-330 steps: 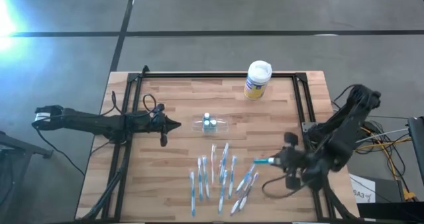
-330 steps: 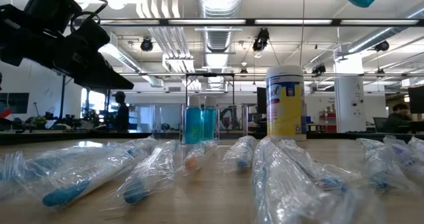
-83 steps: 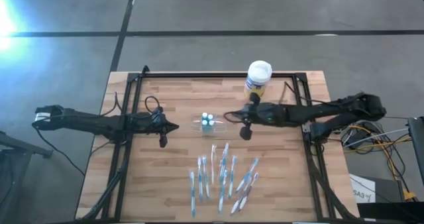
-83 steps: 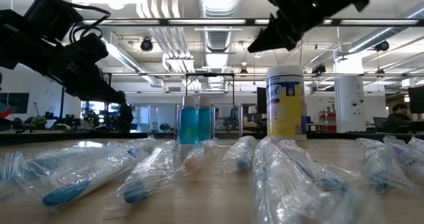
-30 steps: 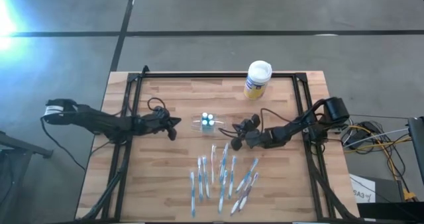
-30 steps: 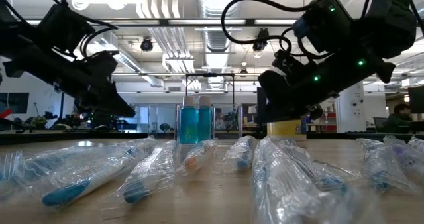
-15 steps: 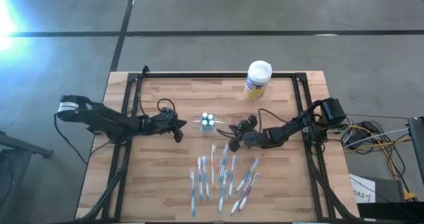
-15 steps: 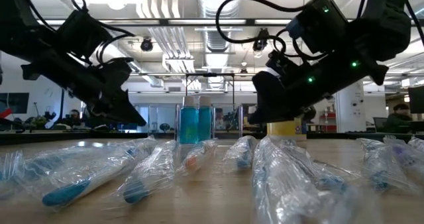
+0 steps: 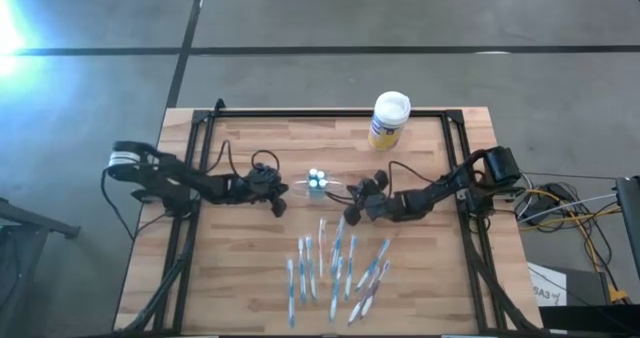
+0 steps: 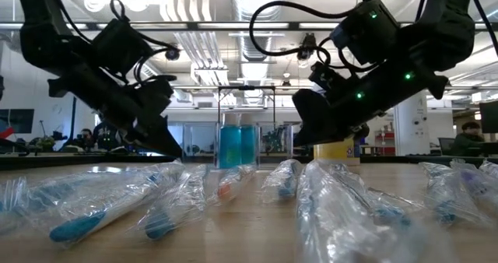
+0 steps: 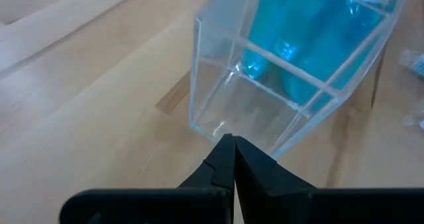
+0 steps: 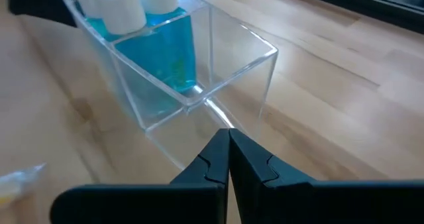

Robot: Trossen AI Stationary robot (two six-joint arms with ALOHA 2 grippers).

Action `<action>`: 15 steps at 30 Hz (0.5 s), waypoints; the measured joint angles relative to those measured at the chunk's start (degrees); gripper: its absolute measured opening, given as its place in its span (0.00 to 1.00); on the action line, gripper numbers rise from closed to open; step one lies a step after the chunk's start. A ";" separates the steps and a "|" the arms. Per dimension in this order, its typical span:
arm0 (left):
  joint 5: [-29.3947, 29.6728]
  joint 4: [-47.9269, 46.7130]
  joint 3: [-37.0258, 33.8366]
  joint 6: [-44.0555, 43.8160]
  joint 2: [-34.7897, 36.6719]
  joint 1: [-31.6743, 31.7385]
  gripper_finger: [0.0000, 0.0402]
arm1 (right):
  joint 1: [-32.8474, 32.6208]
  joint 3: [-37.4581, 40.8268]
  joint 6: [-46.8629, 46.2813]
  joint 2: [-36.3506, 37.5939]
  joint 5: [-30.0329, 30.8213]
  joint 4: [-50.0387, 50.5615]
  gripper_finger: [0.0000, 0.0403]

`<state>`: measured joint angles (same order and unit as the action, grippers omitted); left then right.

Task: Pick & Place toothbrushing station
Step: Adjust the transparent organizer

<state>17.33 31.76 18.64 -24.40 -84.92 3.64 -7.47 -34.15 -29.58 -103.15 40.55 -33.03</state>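
a: starting at our own fingertips, the left gripper (image 11: 228, 144) is pressed together, holding nothing, its tip just beside one end wall of the toothbrushing station (image 11: 291, 71).

b: and the right gripper (image 12: 228, 139) is pinched flat and empty too, at the opposite end wall. so we've got the station bracketed between us, mid-table.

a: from above, the clear holder (image 9: 318, 185) sits between the two arms, nearer the far side than the wrapped toothbrushes (image 9: 335, 263) spread toward the near edge.

b: we judge the step in hand is closing in to shift or grasp it. to grip a wall we'd have to spread the fingers first; if we push, both tips should meet the walls low and level so it slides rather than tips.

a: agreed, the blue bottles (image 12: 156, 38) standing in it make it top-heavy.

b: its long axis runs roughly from one gripper to the other, across the table, open side up.

a: farther back stands the yellow canister (image 9: 388, 120), well apart. we should keep clear of it.
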 joint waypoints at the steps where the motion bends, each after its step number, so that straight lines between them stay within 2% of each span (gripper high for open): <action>1: 0.07 -0.18 0.44 0.32 -0.52 0.00 0.01 | 0.12 0.02 0.00 0.00 0.04 0.12 0.02; 15: 0.58 -0.83 4.16 2.30 -4.54 0.07 0.01 | 1.60 1.32 -0.44 0.00 0.36 -0.10 0.02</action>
<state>17.92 30.93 22.80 -22.10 -89.46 3.71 -5.87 -32.84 -30.02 -103.15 40.91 -33.12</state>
